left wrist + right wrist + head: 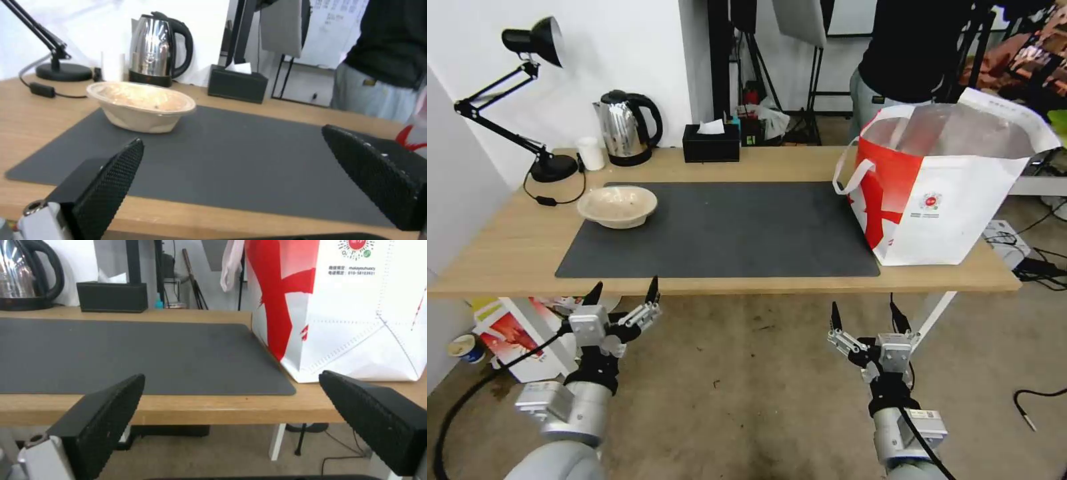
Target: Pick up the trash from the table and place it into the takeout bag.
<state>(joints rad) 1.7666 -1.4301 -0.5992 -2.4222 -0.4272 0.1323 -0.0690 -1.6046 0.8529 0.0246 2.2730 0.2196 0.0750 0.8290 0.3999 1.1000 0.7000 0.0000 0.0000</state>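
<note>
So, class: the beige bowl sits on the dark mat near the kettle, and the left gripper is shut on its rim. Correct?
Not quite. The beige bowl does sit on the dark mat near the kettle, but the head view shows the left gripper open, in front of the table's near edge, apart from the bowl.

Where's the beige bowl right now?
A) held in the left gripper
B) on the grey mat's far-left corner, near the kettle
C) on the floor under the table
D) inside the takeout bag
B: the shallow beige bowl sits on the dark grey mat, in front of the kettle; both grippers are open in front of the table's near edge.
</note>
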